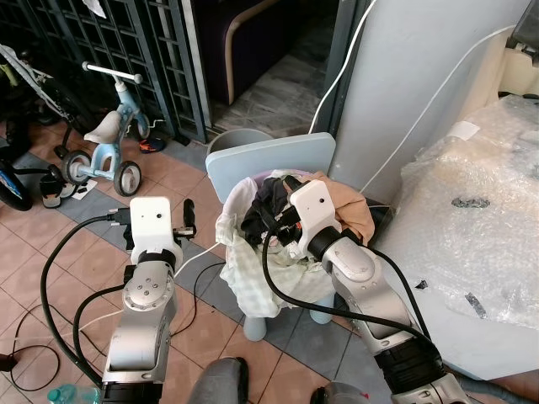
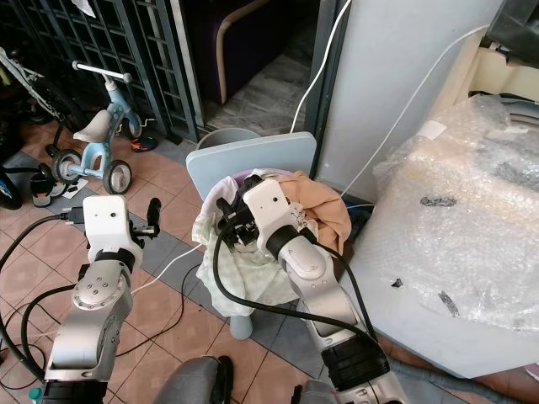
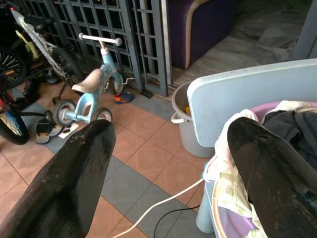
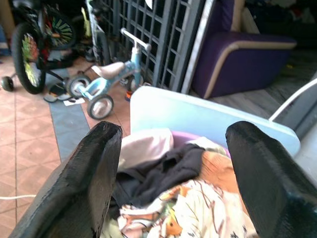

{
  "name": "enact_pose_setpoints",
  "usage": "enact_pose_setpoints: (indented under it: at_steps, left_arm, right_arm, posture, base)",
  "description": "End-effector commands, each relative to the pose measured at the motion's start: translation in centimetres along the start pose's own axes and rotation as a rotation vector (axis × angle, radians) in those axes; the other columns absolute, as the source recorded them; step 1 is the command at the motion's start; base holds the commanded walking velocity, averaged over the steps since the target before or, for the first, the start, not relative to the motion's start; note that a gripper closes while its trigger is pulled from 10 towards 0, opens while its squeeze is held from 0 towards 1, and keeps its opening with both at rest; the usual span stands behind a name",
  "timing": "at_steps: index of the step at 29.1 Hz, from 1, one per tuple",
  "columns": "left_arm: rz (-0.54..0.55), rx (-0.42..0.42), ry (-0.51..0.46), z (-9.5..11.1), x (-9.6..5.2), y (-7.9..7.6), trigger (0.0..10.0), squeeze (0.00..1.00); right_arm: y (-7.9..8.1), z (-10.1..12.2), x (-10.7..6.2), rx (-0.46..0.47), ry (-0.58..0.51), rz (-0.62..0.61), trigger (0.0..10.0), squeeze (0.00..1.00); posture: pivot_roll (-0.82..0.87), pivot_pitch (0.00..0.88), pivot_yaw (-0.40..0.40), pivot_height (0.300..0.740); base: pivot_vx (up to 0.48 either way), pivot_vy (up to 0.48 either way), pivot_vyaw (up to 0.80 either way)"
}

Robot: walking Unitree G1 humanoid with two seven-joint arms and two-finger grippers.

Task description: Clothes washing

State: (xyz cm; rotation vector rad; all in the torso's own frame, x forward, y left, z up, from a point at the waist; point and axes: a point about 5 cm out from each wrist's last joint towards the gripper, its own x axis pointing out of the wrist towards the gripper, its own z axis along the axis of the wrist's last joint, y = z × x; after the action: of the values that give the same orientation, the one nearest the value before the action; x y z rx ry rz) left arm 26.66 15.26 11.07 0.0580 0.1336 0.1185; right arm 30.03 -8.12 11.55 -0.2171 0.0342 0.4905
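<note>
One purple basin (image 3: 233,225) heaped with clothes (image 4: 168,198) on one pale blue chair (image 1: 269,164), its seat hidden beneath; right gripper (image 4: 168,163) spread wide just above the heap, holding nothing; left gripper (image 3: 163,163) likewise agape beside the chair's left edge; one grey bucket (image 3: 185,129) half hidden behind the backrest; one blue tricycle (image 1: 105,147); bicycle (image 4: 37,47) cut off.

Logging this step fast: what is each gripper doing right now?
Left gripper: open, holding nothing, beside the pale blue plastic chair.
Right gripper: open, holding nothing, above the pile of mixed clothes.
</note>
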Motion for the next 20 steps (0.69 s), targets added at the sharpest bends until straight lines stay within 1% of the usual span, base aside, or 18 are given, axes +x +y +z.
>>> enact_pose_setpoints:
  at_steps: [1,5,6,7,8,10,12,13,14,15,16,18,20]
  left_arm:
    - [-0.007,0.006,-0.004,0.3,-0.3,0.1,10.0,0.00]
    - [-0.001,0.005,0.002,0.2,-0.7,0.3,10.0,0.00]
    - [0.005,0.009,0.007,0.2,-1.0,0.5,10.0,0.00]
    - [0.007,0.011,0.009,0.2,-1.1,0.5,10.0,0.00]
    - [0.021,0.019,0.021,0.1,-1.4,0.8,10.0,0.00]
    - [0.027,0.024,0.026,0.0,-1.8,1.1,10.0,0.00]
    - [0.032,0.040,0.040,-0.2,-2.7,1.7,10.0,0.00]
    - [0.038,0.053,0.061,-0.5,-3.5,2.2,10.0,0.00]
    - [0.038,0.053,0.061,-0.5,-3.5,2.2,10.0,0.00]
    - [0.045,0.056,0.077,-0.7,-4.0,2.6,10.0,0.00]
    - [0.045,0.056,0.077,-0.7,-4.0,2.6,10.0,0.00]
    - [0.051,0.061,0.083,-0.7,-4.5,2.8,10.0,0.00]
    - [0.061,0.069,0.090,-0.5,-5.1,3.1,10.0,0.00]
  right_arm:
    - [-0.6,-0.6,0.5,-0.014,0.065,-0.044,10.0,0.00]
    - [-0.7,-1.3,0.8,-0.021,0.109,-0.040,10.0,0.00]
    - [-0.7,-1.9,0.9,-0.028,0.144,-0.028,10.0,0.00]
    - [-0.7,-2.0,0.9,-0.028,0.154,-0.024,10.0,0.00]
    - [-0.8,-2.4,1.1,-0.054,0.171,-0.013,10.0,0.00]
    - [-0.8,-2.6,1.2,-0.060,0.177,-0.001,10.0,0.00]
    - [-0.9,-2.8,1.4,-0.074,0.189,0.010,10.0,0.00]
    - [-1.0,-3.0,1.7,-0.086,0.200,0.018,10.0,0.00]
    - [-1.0,-3.0,1.7,-0.086,0.200,0.018,10.0,0.00]
    - [-1.1,-3.2,2.0,-0.090,0.207,0.025,10.0,0.00]
    - [-1.1,-3.2,2.0,-0.090,0.207,0.025,10.0,0.00]
    - [-1.0,-3.2,2.3,-0.096,0.211,0.034,10.0,0.00]
    - [-0.9,-3.4,2.9,-0.109,0.226,0.043,10.0,0.00]
  posture:
    - [0.07,0.117,0.019,0.740]
    - [0.08,0.131,0.015,0.740]
    - [0.09,0.143,0.013,0.740]
    - [0.09,0.147,0.013,0.740]
    - [0.10,0.156,0.014,0.740]
    - [0.11,0.173,0.015,0.740]
    - [0.13,0.202,0.015,0.740]
    - [0.15,0.219,0.013,0.740]
    - [0.15,0.219,0.013,0.740]
    - [0.16,0.237,0.015,0.740]
    - [0.16,0.237,0.015,0.740]
    - [0.17,0.250,0.014,0.740]
    - [0.19,0.264,0.012,0.740]
  base:
    - [0.000,0.000,0.00]
    - [0.000,0.000,0.00]
    - [0.000,0.000,0.00]
    - [0.000,0.000,0.00]
    - [0.000,0.000,0.00]
    - [0.000,0.000,0.00]
    - [0.000,0.000,0.00]
    - [0.000,0.000,0.00]
    - [0.000,0.000,0.00]
    - [0.000,0.000,0.00]
    - [0.000,0.000,0.00]
    - [0.000,0.000,0.00]
    - [0.000,0.000,0.00]
